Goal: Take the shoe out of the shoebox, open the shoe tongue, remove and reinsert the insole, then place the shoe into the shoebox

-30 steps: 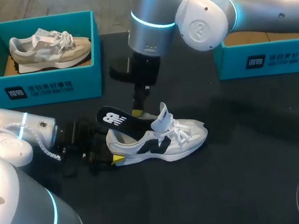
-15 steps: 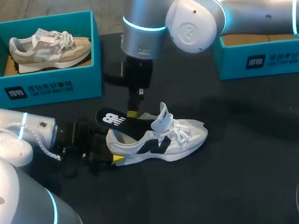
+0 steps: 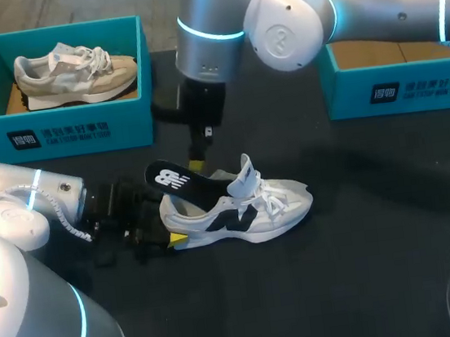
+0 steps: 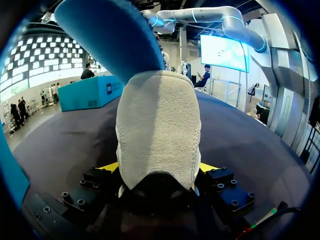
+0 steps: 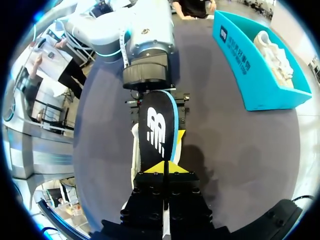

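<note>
A white and black sneaker lies on its sole mid-table, toe to the right. A black insole with a white logo slants up out of its collar toward the left. My left gripper comes in low from the left, and its yellow tips clamp the heel from both sides. The insole's blue underside rises above the heel. My right gripper hangs just over the insole, its yellow fingertips pressed together with nothing between them.
A teal shoebox at the back left holds a beige sneaker. Another teal box stands at the back right, partly behind my right arm. Dark tabletop lies bare in front of the shoe.
My right gripper has closed its fingers and shifted slightly to the left. Shoe, insole and left arm have stayed put.
</note>
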Robot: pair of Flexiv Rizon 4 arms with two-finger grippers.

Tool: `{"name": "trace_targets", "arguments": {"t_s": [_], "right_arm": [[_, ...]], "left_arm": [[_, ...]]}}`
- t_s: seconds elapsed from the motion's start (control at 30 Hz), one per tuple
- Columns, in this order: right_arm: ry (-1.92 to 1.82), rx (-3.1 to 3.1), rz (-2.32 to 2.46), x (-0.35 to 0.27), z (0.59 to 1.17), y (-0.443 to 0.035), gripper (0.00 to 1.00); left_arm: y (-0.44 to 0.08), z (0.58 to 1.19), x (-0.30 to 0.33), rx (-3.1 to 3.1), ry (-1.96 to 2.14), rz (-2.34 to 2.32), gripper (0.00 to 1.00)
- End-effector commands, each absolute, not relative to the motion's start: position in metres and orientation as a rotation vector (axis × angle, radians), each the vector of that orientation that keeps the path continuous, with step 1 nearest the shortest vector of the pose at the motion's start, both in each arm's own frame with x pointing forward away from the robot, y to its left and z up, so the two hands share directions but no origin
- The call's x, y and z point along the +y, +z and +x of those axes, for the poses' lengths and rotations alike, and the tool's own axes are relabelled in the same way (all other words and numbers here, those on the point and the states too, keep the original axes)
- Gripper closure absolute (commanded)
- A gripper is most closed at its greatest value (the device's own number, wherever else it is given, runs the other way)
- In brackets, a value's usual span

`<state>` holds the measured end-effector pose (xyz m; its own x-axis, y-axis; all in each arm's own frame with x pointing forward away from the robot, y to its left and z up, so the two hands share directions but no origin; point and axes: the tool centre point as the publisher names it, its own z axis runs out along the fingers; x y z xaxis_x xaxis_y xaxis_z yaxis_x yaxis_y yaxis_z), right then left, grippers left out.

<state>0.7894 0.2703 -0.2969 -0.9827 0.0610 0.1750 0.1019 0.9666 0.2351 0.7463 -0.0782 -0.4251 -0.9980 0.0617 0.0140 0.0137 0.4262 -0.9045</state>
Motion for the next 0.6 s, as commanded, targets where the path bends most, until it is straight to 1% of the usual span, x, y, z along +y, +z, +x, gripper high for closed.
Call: {"name": "trace_targets", "arguments": {"t_s": [0.03, 0.6], "right_arm": [[-0.358, -2.981, -0.139, 0.258, 0.784, -0.277, 1.00], [-0.339, -3.085, -0.318, 0.199, 0.796, -0.220, 1.00]], "left_arm": [[-0.428, 0.747, -0.079, -2.616, 1.656, -0.069, 1.00], [-0.428, 0.747, -0.079, -2.616, 1.656, -0.069, 1.00]]}}
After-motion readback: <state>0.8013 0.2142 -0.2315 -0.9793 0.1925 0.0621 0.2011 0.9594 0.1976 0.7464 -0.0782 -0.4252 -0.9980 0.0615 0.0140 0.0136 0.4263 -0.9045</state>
